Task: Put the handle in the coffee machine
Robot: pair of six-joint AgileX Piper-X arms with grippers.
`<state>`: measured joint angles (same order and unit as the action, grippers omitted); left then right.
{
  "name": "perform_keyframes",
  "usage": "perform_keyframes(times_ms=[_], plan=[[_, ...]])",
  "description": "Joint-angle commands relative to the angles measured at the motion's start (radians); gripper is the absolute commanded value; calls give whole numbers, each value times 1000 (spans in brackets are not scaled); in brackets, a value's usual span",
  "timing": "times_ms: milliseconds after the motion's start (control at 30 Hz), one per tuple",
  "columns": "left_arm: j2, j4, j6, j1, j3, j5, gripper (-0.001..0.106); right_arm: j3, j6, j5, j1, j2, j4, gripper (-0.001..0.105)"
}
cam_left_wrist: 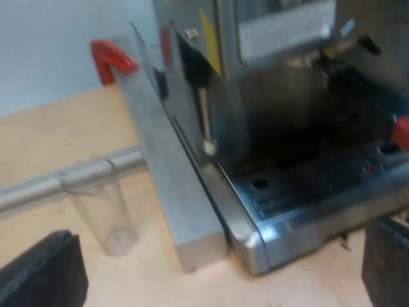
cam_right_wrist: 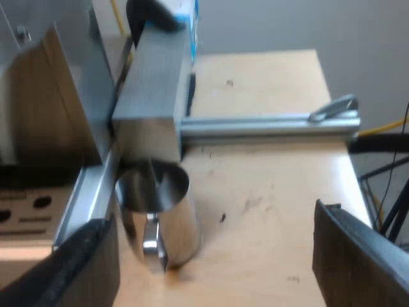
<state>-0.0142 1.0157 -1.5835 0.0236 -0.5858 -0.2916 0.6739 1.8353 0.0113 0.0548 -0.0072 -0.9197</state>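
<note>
The espresso machine [cam_left_wrist: 281, 96] stands close ahead of my left gripper [cam_left_wrist: 217, 281], its steel drip tray [cam_left_wrist: 307, 204] nearest. A red handle end [cam_left_wrist: 401, 131] shows at the machine's front above the tray; the metal holder itself is hidden in shadow. My left gripper is open, with nothing between its black fingers [cam_left_wrist: 45, 275]. A measuring glass [cam_left_wrist: 105, 214] stands on the table beside the machine's side panel. My right gripper [cam_right_wrist: 217, 268] is open over the wooden table, near a steel mug [cam_right_wrist: 160, 217] that stands against the machine's side [cam_right_wrist: 150, 96].
An aluminium rail [cam_right_wrist: 268, 125] lies across the table beyond the mug, with a lever at its end [cam_right_wrist: 332, 107]. The same kind of rail [cam_left_wrist: 64, 182] runs behind the measuring glass. A red clamp [cam_left_wrist: 112, 59] sits beyond the machine's corner. The table edge [cam_right_wrist: 348, 166] is close to my right gripper.
</note>
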Motion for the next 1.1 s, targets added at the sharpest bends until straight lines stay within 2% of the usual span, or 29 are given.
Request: perform_keyframes(times_ms=[33,167,400,567,1100], plan=[[-130,-14,-12,-30,30,11,88,-23,5,12,-3,-43,-7,66],[-130,9,-4,-48,70,17,88,-65,1,12,-3,-43,-69,66],[-130,2,-4,-52,71,18,88,-123,1,12,-3,-41,-162,66],[-130,2,-4,-52,71,18,88,-124,-18,15,-3,-41,-156,66],[-130,2,-4,-52,71,18,88,-124,-18,15,-3,-41,-156,66]])
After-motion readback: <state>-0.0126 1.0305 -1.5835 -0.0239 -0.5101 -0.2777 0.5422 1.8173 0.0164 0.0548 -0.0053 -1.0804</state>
